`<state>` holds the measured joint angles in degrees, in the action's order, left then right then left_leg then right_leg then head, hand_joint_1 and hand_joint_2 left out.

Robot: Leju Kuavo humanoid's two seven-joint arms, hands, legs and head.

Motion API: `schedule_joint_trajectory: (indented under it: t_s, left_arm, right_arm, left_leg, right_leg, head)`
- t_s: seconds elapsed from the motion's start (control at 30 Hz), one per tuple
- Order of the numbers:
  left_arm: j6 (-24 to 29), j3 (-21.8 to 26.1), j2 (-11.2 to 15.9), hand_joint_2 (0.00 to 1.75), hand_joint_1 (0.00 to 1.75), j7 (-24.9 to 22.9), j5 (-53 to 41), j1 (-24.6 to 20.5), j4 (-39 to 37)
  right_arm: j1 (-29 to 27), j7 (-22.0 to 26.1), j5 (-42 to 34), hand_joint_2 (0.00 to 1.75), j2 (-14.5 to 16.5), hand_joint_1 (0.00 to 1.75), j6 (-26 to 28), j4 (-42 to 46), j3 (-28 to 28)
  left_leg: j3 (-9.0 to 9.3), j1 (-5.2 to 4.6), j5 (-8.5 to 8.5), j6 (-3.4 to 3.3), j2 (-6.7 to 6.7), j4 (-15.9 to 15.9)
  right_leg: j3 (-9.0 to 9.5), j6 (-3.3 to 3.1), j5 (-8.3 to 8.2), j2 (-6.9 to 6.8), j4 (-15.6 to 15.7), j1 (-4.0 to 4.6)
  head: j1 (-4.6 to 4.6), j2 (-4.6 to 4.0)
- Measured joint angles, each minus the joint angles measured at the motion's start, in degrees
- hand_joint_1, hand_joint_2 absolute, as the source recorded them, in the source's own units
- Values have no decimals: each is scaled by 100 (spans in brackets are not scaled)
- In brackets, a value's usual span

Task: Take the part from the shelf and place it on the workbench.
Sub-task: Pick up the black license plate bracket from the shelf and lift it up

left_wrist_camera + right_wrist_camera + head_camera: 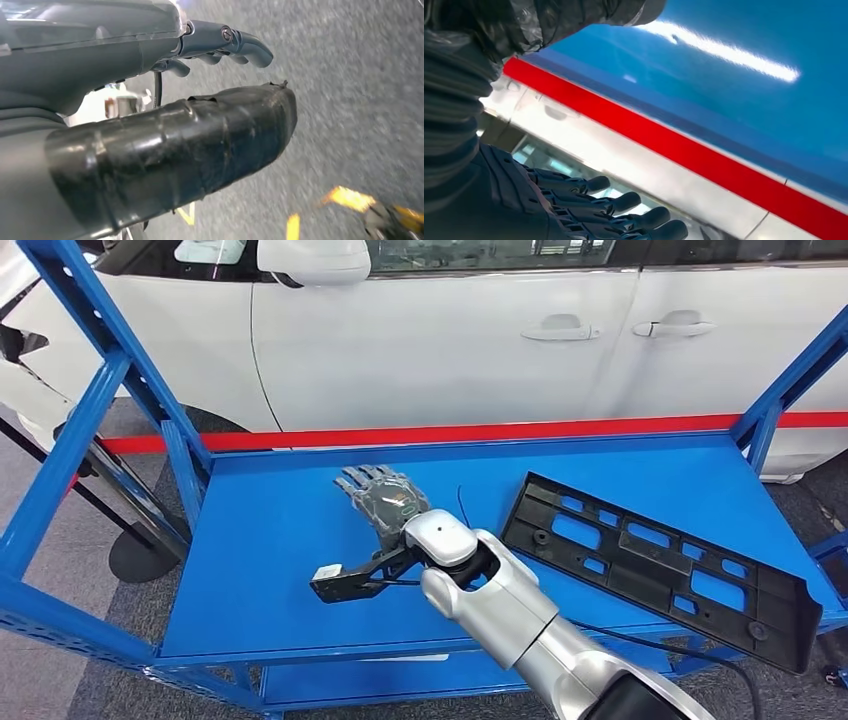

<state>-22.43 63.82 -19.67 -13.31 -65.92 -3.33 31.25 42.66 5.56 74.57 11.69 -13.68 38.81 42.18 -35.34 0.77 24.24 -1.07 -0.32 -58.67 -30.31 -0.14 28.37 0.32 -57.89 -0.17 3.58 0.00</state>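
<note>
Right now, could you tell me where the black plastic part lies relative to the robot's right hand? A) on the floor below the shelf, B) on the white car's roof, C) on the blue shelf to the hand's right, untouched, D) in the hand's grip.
C: in the head view the black plastic part lies flat on the blue shelf, apart from the open right hand.

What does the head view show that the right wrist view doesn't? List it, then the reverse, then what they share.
Head view alone: the black part lying flat on the blue shelf, beside the right hand, and the white car's door handles. Right wrist view alone: the fingers from close up, spread and holding nothing. Shared: the right hand, the blue shelf surface, the red stripe and the white car behind.
</note>
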Motion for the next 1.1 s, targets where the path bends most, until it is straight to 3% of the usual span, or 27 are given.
schedule_joint_trajectory:
  t_s: [0.07,0.13,0.3,0.43,0.67,0.83,1.1]
  left_arm:
    - [7,-2,-32,0,0,-28,173,5,14]
    - [6,-21,-52,0,0,-60,385,13,29]
    - [-20,-131,-62,0,0,-135,815,83,118]
    - [-5,-302,-66,0,0,-275,1321,173,195]
    - [77,-1046,-42,0,0,-668,2358,458,487]
    - [26,-1325,-24,0,0,-725,2346,556,645]
    - [-121,-1338,-5,0,0,-634,1955,596,743]
  right_arm:
    - [31,-56,300,87,95,0,138,-75,91]
    - [64,-109,623,175,160,0,254,-124,184]
    - [169,-178,992,175,211,0,341,-182,237]
    - [287,-560,1415,175,214,0,360,-186,237]
    - [647,-1050,1530,175,149,0,341,-252,281]
    - [955,-1084,1530,175,7,0,339,-412,439]
    - [1378,-1162,1530,175,-229,0,352,-772,875]
  left_leg:
    - [0,0,2,2,0,0]
    - [0,-1,3,2,1,0]
    - [0,-3,2,2,0,0]
    - [0,-3,2,2,0,0]
    - [0,-2,2,2,1,0]
    - [-1,-3,2,2,1,0]
    - [-1,-4,3,2,2,-1]
  right_leg:
    - [0,-1,1,1,0,0]
    - [0,-2,1,1,0,-1]
    - [0,-1,0,0,1,-3]
    - [0,-1,0,0,1,-2]
    - [-4,-1,0,1,1,-2]
    - [-5,-1,0,4,1,-3]
    - [-4,0,0,3,1,-4]
  head:
    - [1,0]
    - [1,0]
    - [1,0]
    - [1,0]
    - [1,0]
    - [1,0]
    - [1,0]
